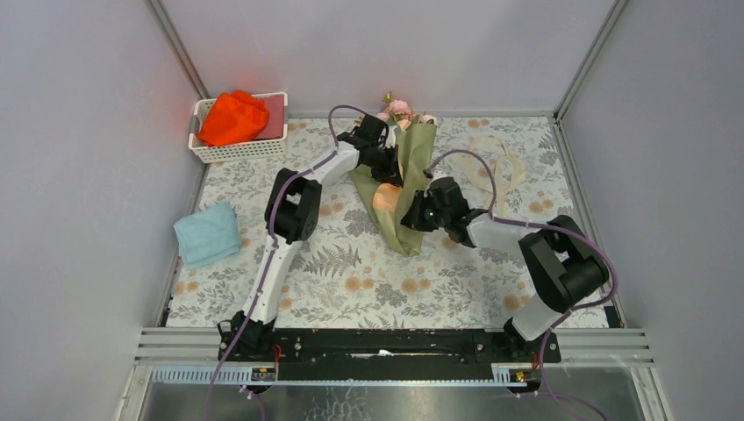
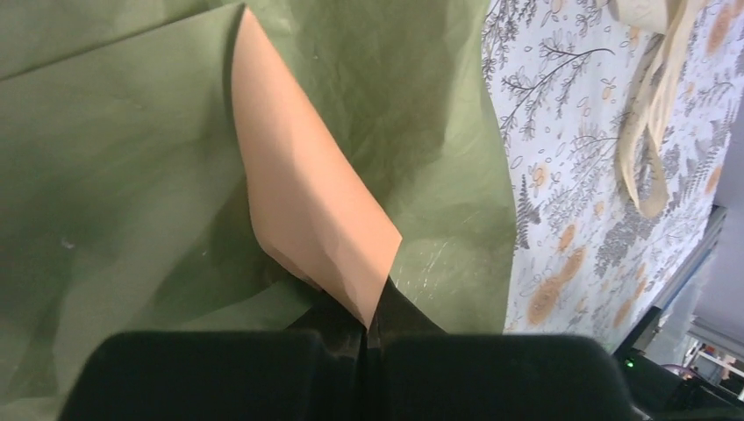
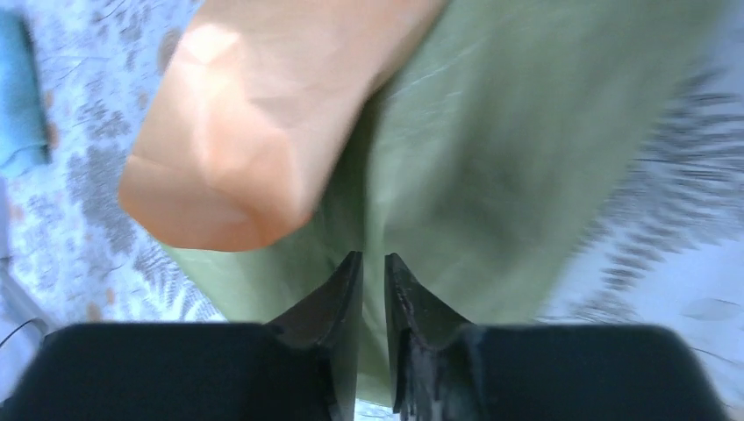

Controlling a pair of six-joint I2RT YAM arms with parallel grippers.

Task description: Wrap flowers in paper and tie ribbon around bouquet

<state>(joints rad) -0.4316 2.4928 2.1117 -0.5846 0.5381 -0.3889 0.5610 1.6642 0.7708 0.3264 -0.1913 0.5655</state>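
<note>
Lengthwise, the bouquet lies on the floral tablecloth at mid-table. Its long axis runs near to far, leaning slightly. Narrow end toward the arm bases. Wide end toward the back wall, close to the table's far edge.

Flowers: pink heads crowd out of the wide end. They are too small and bunched to count with certainty; at least four.

Paper: one sheet, olive face out. One flap is turned back at mid-length and shows the peach face.

Left gripper: on the bouquet's left flank, fingers fully together. The point of the peach flap is pinched between the tips.

Right gripper: at the lower right flank, over olive paper just beside the peach fold. Its fingers stand a narrow slit apart. Nothing is visibly clamped between them, though this view is motion-blurred.

Ribbon: one, cream, lying in loose loops on the cloth to the right of the bouquet, apart from it and from both grippers.

Other items:
- One white basket in the far left corner, holding one orange-red cloth.
- One light blue cloth, folded at the table's left edge, well apart from the bouquet.
</note>
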